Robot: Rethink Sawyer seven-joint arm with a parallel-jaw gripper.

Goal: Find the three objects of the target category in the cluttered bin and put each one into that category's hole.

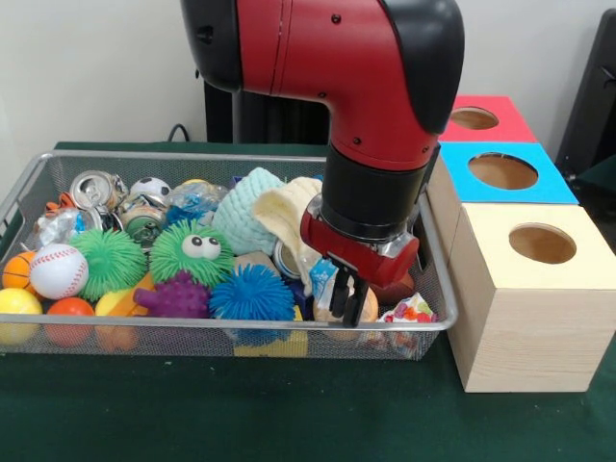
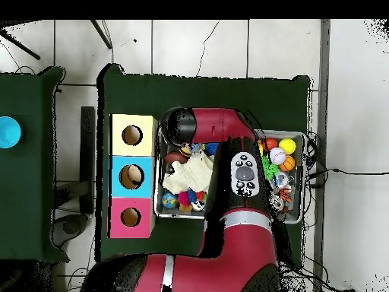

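Item 1, wire bin on the green tabletop: I count a baseball, green spiky balls, a blue spiky ball, a purple one, crushed cans.

Item 2, end effector: lowered into the bin's box-side end; I cannot tell its grip.

Item 3, three boxes beside the bin, each with one hole.

No legible writing.

This looks like a robot lab. A big red and black robot arm stands at a table with a dark green cloth. Three test boxes with round holes sit by a wire bin of toys. The floor has pale tiles, and cables lie about.
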